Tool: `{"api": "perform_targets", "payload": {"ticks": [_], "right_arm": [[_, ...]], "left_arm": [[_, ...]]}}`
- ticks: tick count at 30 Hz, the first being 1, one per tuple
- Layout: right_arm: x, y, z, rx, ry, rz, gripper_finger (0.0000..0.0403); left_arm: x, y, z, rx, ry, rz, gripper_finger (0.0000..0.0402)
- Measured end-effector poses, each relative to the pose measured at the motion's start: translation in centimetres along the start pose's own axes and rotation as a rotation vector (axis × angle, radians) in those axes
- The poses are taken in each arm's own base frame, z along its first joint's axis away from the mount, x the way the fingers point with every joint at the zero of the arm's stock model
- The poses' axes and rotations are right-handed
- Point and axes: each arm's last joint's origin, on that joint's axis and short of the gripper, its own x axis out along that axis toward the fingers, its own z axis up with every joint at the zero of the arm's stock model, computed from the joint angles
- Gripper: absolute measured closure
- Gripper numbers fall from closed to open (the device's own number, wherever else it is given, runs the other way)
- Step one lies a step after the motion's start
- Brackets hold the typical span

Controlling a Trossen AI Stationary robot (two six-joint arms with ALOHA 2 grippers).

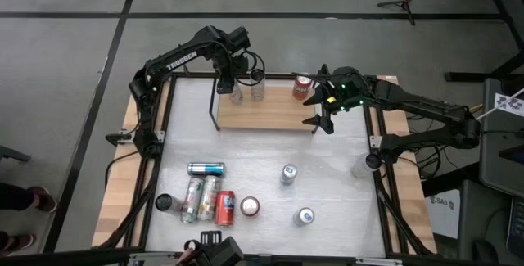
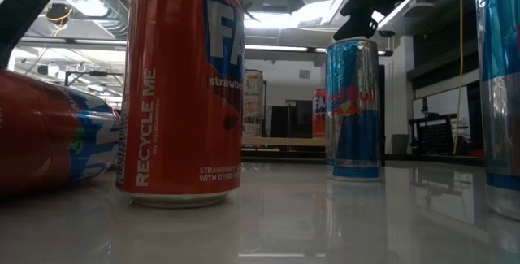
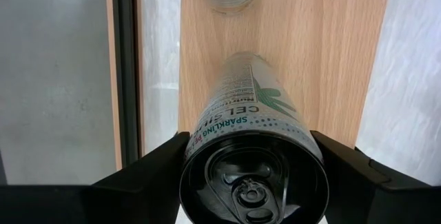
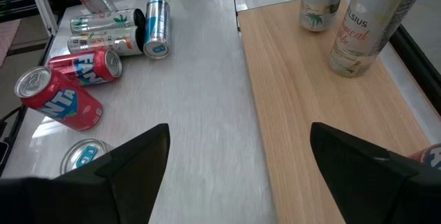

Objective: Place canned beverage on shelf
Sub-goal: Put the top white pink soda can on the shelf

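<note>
left pincer (image 3: 251, 176) clamps white can (image 3: 251, 148) upright over shelf (image 1: 270, 112) left end | second can (image 1: 257, 88) just beside: may get knocked | right pincer (image 4: 238, 155) wide over shelf right end, idle

A light-wood shelf (image 1: 266, 112) sits on a white tabletop (image 1: 327, 192). Near the front stand a red can (image 1: 225, 208) with blue-and-white lettering and a blue-and-silver can (image 1: 288, 173). A white can (image 3: 251, 155) with green and teal print sits between black fingers (image 3: 155, 165).
</note>
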Motion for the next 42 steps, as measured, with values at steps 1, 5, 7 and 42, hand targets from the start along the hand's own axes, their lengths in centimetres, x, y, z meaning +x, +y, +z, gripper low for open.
{"api": "perform_targets", "payload": {"ticks": [1,5,7,42], "right_arm": [[0.00,0.00,0.00,0.000,0.000,0.000,0.0056],[0.00,0.00,0.00,0.000,0.000,0.000,0.0056],[0.00,0.00,0.00,0.000,0.000,0.000,0.0056],[0.00,0.00,0.00,0.000,0.000,0.000,0.0056]], "left_arm": [[0.01,0.00,0.00,0.000,0.001,0.000,0.0150],[0.01,-0.01,-0.01,0.000,0.001,-0.001,0.0150],[0.01,-0.03,0.00,0.000,-0.004,-0.010,0.0150],[0.00,-0.01,0.07,-0.019,-0.015,-0.012,0.0127]]}}
